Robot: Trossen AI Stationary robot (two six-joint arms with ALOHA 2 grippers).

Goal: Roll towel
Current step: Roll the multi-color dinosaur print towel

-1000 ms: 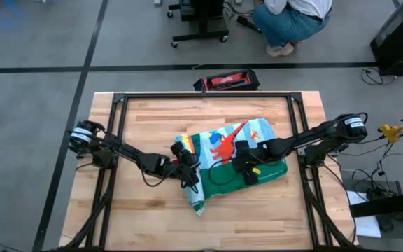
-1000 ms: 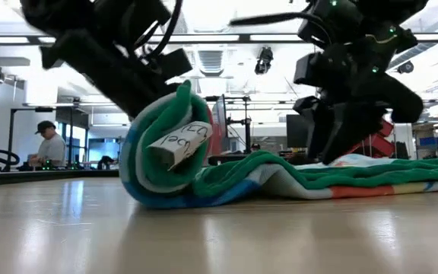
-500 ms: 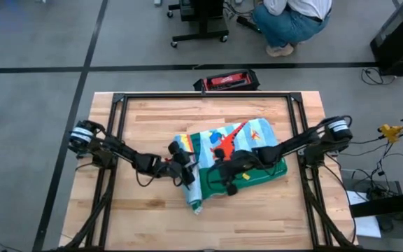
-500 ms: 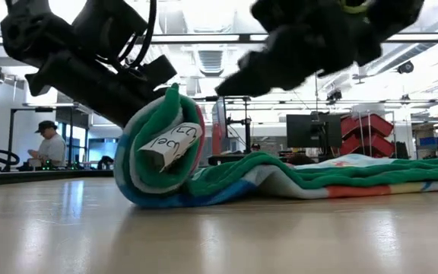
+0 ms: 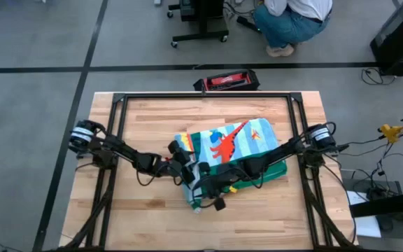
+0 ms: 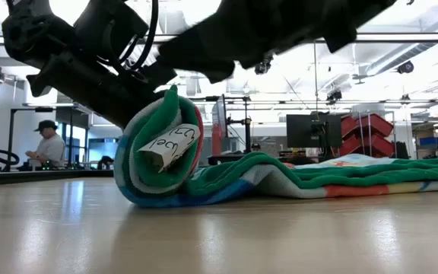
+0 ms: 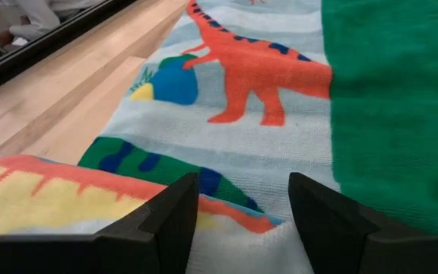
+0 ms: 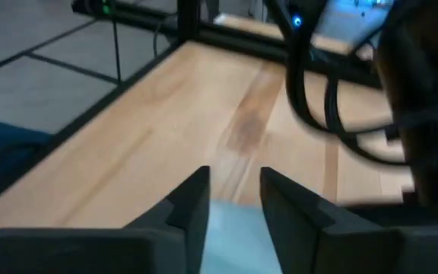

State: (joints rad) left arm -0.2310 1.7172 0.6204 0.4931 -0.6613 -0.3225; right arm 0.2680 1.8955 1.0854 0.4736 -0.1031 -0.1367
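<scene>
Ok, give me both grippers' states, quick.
Left gripper: open, fingers on either side of the towel, not clamped.
Right gripper: narrow gap between fingers, holding nothing visible.

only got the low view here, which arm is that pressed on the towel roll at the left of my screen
Observer: The left arm. From above, the left tool sits on the rolled part of the towel.
Operator: is it open
Observer: Yes. Its wrist view shows the fingers wide apart, with the towel's red dinosaur print ahead of them.
Operator: and the dark blur across the top
Observer: That is the right arm. From above, it reaches across the flat part of the towel, and the right tool is at the end of the roll that is lower in the overhead picture.
</scene>
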